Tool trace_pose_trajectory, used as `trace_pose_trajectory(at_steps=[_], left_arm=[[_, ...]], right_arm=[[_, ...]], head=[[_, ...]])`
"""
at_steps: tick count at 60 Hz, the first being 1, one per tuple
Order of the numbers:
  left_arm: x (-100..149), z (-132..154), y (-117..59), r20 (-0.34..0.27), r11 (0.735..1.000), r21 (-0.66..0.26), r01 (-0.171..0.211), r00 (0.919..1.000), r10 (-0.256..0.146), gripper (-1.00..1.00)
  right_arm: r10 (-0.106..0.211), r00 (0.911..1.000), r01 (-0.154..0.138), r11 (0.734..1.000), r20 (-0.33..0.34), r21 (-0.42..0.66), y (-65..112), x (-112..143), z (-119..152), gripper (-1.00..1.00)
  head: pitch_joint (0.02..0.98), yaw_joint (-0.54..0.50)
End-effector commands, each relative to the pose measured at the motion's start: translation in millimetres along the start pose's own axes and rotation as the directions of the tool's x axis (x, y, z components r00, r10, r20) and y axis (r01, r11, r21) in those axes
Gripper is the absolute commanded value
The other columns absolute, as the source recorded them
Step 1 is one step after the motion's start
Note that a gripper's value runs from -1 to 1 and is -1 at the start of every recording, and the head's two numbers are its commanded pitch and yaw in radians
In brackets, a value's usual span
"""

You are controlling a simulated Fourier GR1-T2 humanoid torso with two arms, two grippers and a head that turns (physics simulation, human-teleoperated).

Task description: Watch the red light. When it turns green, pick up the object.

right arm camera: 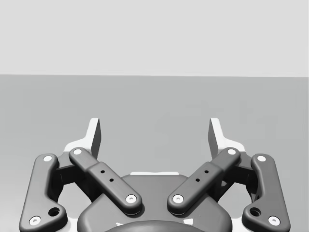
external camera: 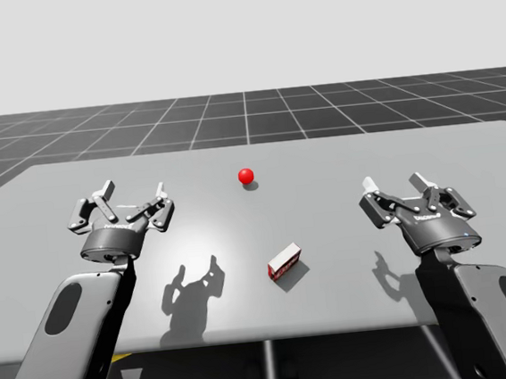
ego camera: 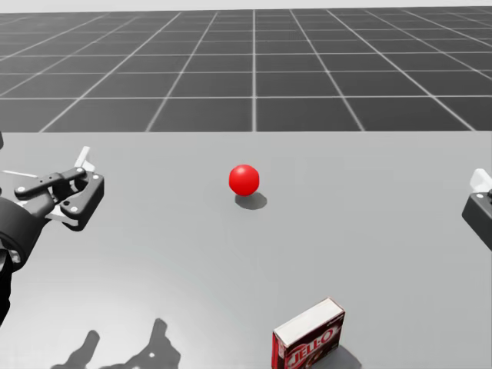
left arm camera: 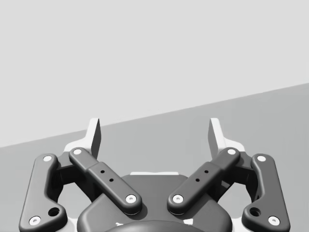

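Note:
A red ball-shaped light [external camera: 246, 176] [ego camera: 244, 179] glows red on the grey table, near its middle and toward the far side. A small red box with a white top [external camera: 284, 262] [ego camera: 307, 337] stands closer to me, slightly right of centre. My left gripper [external camera: 133, 193] [left arm camera: 154, 134] hovers open over the table's left part, well left of both. Over the right part my right gripper [external camera: 397, 182] [right arm camera: 154, 134] also hangs open, to the right of the box. Nothing lies between either pair of fingers.
The grey table [external camera: 340, 163] stretches wide, with its front edge just below my arms. A dark gridded floor [external camera: 246, 114] lies beyond the far edge. Shadows of both grippers fall on the tabletop near the front.

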Motion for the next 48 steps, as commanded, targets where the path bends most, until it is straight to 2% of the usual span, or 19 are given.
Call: trace_pose_trajectory(at_steps=[1, 32, 40, 48], left_arm=[[-0.3, -0.5, 0.1, 0.000, 1.000, 0.000, 0.001, 1.0000, -0.001, -1.00], [-0.4, -0.7, 0.1, -0.001, 1.000, -0.002, 0.001, 1.0000, -0.001, -1.00], [-0.3, -0.8, 0.1, -0.002, 1.000, -0.003, 0.001, 1.0000, -0.001, -1.00], [-0.5, -1.7, -0.1, -0.001, 1.000, -0.006, 0.005, 1.0000, -0.005, -1.00]], right_arm=[[-0.002, 1.0000, 0.002, 1.000, -0.001, 0.001, 0.1, 0.1, 0.1, -1.00], [-0.005, 1.0000, 0.005, 1.000, -0.004, 0.000, 0.1, 0.5, 0.3, -1.00], [-0.004, 1.0000, 0.004, 1.000, -0.004, 0.000, 0.1, 0.3, 0.0, -1.00], [-0.001, 1.0000, 0.001, 1.000, -0.004, -0.001, 0.2, 0.3, -0.3, -1.00]], head=[[0.587, 0.02], [0.594, 0.02], [0.638, 0.01], [0.728, -0.02]])
